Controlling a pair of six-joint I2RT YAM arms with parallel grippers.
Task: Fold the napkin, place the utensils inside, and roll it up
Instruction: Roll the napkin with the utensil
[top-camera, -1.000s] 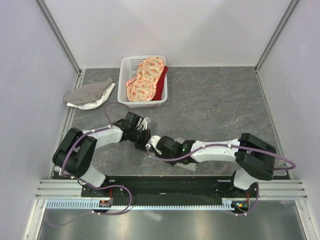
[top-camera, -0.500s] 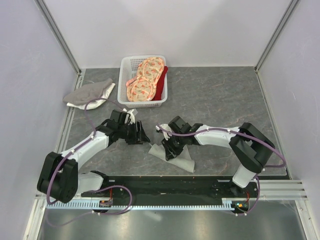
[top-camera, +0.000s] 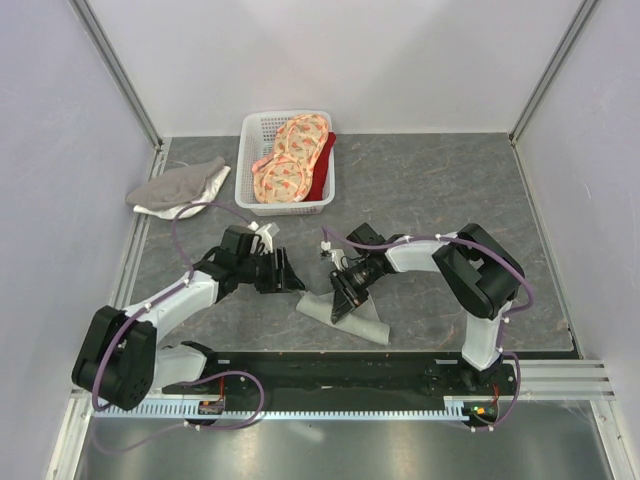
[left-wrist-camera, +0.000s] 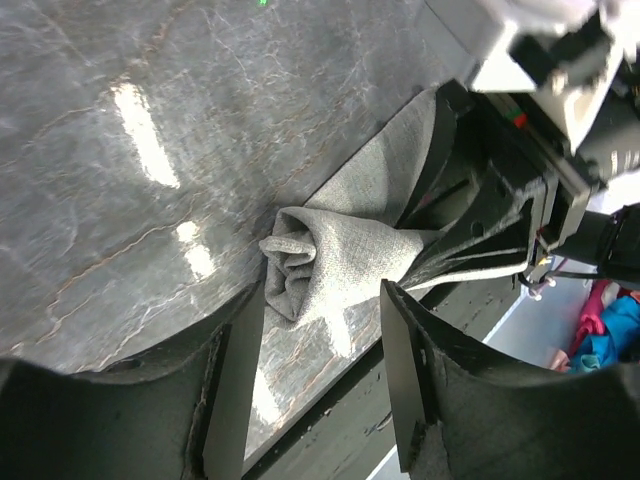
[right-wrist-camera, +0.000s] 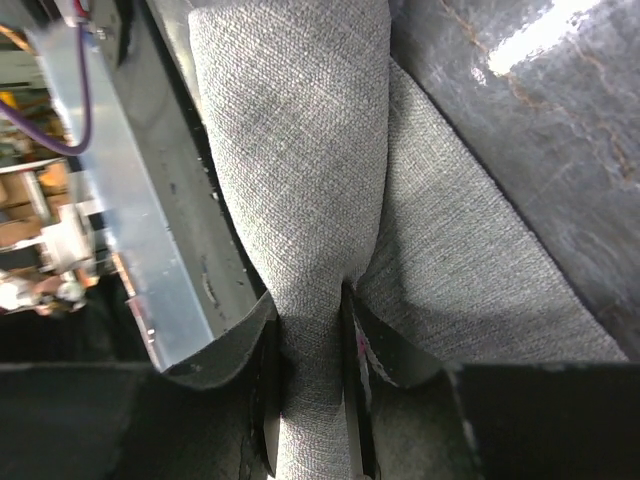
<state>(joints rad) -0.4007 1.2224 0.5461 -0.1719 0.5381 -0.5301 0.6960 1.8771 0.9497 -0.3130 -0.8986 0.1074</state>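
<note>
The right gripper (right-wrist-camera: 312, 380) is clamped on the napkin (right-wrist-camera: 300, 150). Its two fingers (right-wrist-camera: 395, 350) are drawn close together and pinch the grey-green cloth into a narrow waist. Ahead of these fingers the cloth widens into a thick roll, and a flat layer of the same cloth spreads out on the table to one side of the roll. The metal rail at the table's near edge runs along the other side.

The left gripper (left-wrist-camera: 318, 310) has its jaws wide apart and holds nothing. The coiled end of the roll, its spiral folds showing, lies just ahead of the left fingertips, in line with the gap between them. Whether the cloth brushes either fingertip cannot be told. Beyond the roll's end, the black body of the right gripper sits on the cloth.

From above, the two grippers face each other over the dark stone table (top-camera: 440, 190), with the napkin under and beside the right one. Well beyond both grippers stands a white mesh basket (top-camera: 246, 165). It holds orange-pink patterned cloths (top-camera: 290, 160) piled against a red cloth (top-camera: 322, 170) along its right wall. A grey-and-white cloth (top-camera: 178, 188) lies crumpled outside the basket, beyond the left gripper.
</note>
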